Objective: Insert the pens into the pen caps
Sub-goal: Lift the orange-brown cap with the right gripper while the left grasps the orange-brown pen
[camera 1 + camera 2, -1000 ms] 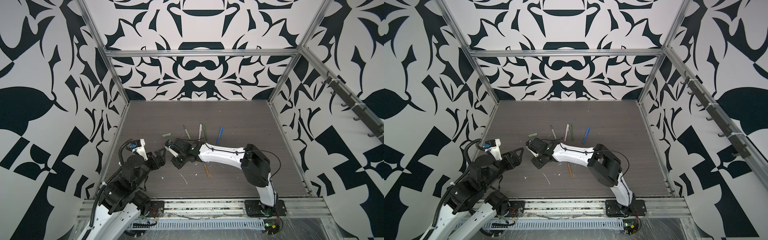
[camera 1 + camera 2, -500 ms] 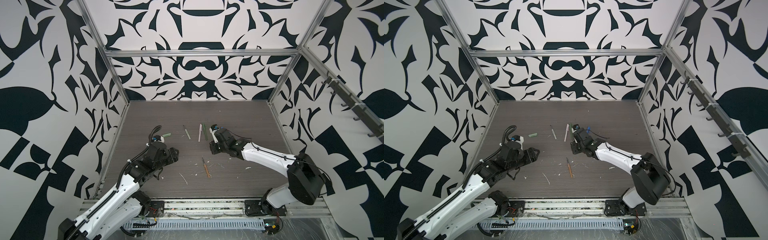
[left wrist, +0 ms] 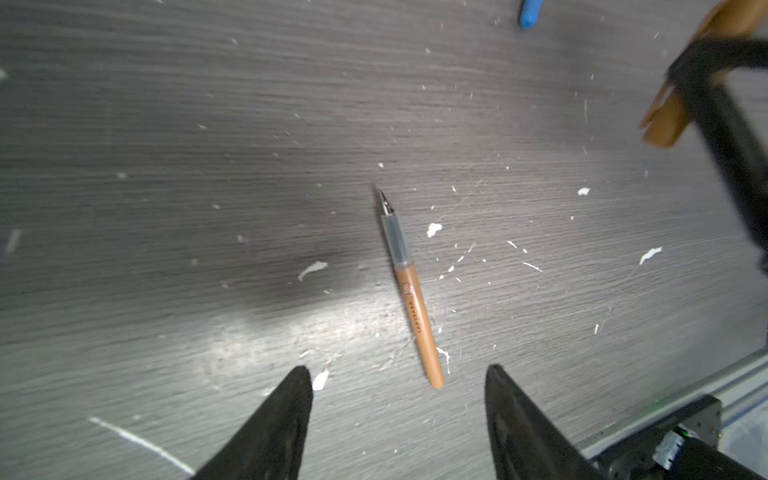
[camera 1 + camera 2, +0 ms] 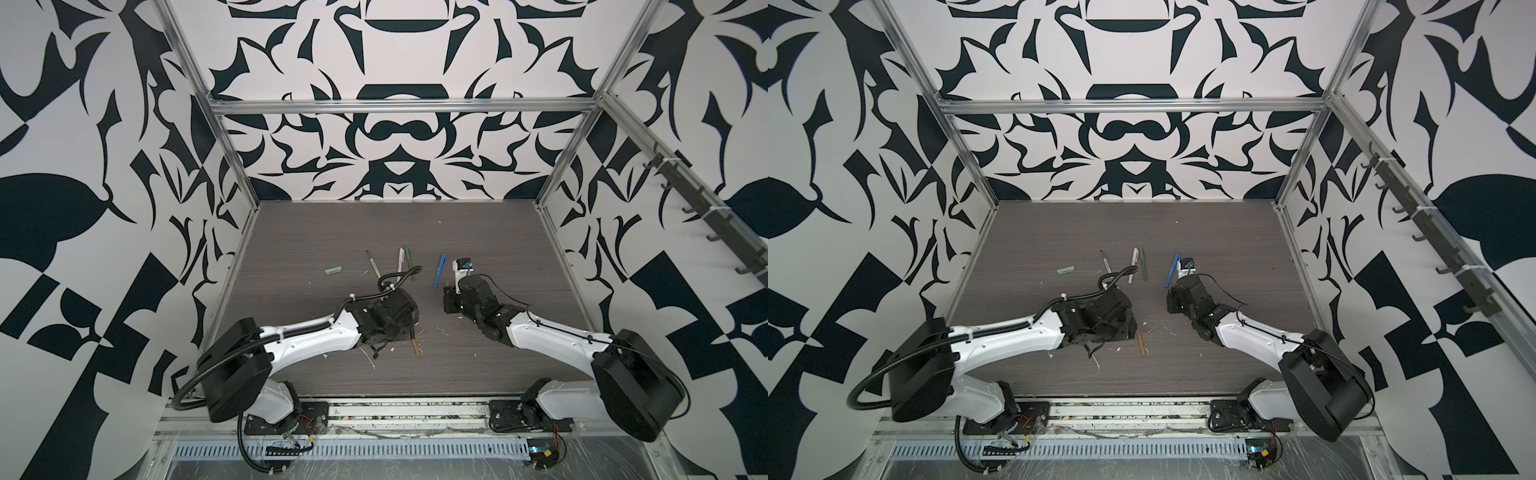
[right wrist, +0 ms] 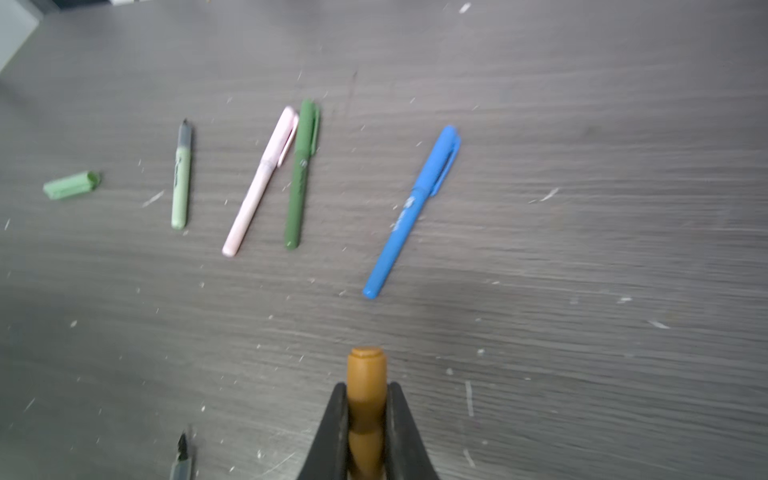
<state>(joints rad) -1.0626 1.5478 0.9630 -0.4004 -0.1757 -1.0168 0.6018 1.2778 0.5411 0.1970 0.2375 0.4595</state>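
An uncapped orange-brown pen (image 3: 411, 291), grey-collared and fine-tipped, is seen on the bench (image 4: 332, 232) below centre in both top views, before the parted left gripper (image 3: 397, 374), while the matching cap (image 5: 365, 370) is clamped in the right gripper (image 5: 367, 388).

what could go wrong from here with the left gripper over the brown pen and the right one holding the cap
1. The orange-brown pen lies below the open left gripper, roughly midway between its fingers. Closing there could nudge or spin it instead of gripping it.
2. The right gripper pinches the orange-brown cap at one narrow spot, so the cap may pivot when the pen pushes in.
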